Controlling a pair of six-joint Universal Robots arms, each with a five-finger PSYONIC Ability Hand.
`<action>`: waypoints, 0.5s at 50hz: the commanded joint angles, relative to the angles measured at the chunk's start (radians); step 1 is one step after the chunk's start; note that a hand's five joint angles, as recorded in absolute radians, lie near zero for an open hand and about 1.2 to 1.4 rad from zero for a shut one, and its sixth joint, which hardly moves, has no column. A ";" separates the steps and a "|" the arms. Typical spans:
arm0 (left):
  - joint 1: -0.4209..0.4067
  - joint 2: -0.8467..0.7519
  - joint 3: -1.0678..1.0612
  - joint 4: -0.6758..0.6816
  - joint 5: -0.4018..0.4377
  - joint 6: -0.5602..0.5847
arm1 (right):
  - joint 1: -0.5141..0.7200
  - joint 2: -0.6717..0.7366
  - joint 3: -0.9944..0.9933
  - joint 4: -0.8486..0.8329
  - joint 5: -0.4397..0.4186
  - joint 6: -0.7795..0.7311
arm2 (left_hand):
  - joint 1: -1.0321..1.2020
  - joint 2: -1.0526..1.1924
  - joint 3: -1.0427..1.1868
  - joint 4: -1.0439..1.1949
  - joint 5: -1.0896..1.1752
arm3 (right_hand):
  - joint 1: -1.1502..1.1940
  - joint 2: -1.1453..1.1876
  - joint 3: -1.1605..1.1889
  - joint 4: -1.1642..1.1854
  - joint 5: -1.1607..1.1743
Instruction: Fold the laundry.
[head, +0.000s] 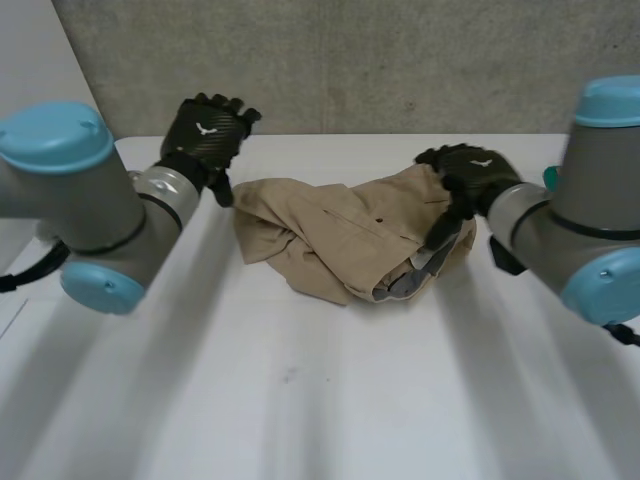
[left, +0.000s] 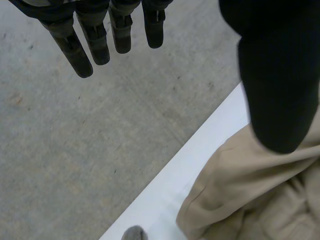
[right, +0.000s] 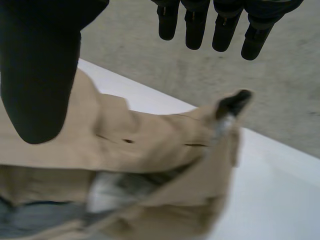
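Beige trousers (head: 340, 240) lay crumpled near the far middle of the white table (head: 300, 400), with the grey lining exposed at the end nearer the robot's right. The left hand (head: 205, 130) was raised beside the garment's left end, close to the table's far edge. Its fingers (left: 85, 50) were straight and spread from the thumb, holding nothing. The right hand (head: 470, 175) hung over the right end of the trousers, fingers (right: 195, 25) extended and thumb apart, gripping nothing. Whether it touched the cloth could not be told.
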 joint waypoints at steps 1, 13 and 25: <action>0.091 -0.091 0.150 -0.193 0.038 -0.098 | 0.133 0.083 -0.120 0.052 0.075 0.121 | -0.025 -0.028 -0.034 -0.023 -0.049 | -0.044 -0.029 -0.028 -0.031 -0.047; 0.169 -0.139 0.216 -0.272 0.112 -0.181 | 0.244 0.442 -0.558 0.237 0.201 0.320 | -0.025 -0.028 -0.034 -0.023 -0.049 | 0.009 0.024 0.025 0.022 0.005; 0.156 -0.154 0.225 -0.264 0.112 -0.180 | 0.252 0.579 -0.755 0.262 0.393 0.228 | -0.025 -0.028 -0.034 -0.023 -0.049 | 1.176 1.192 1.192 1.190 1.173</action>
